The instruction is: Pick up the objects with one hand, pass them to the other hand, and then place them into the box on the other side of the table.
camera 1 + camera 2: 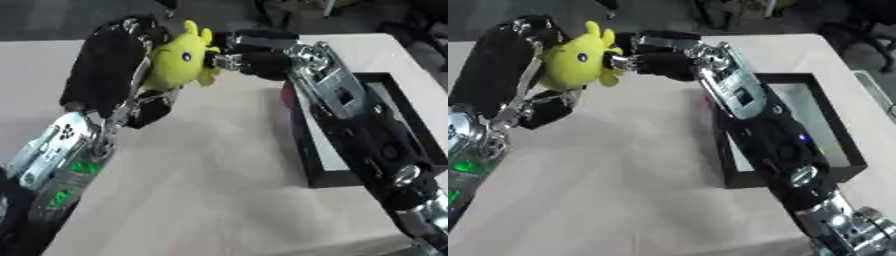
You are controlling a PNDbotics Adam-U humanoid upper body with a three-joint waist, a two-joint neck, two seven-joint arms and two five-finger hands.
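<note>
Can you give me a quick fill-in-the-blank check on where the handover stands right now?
1. The plush toy held up between the two hands is ____ in colour.
2. The black box lies on the robot's ____ side of the table.
3. The box's inside holds ____ toys so far.
4. The left hand and right hand meet ____ the table, not on it.

Missing words: yellow; right; no; above

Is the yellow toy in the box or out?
Out: the toy is held above the table between both hands, left of the box.
</note>
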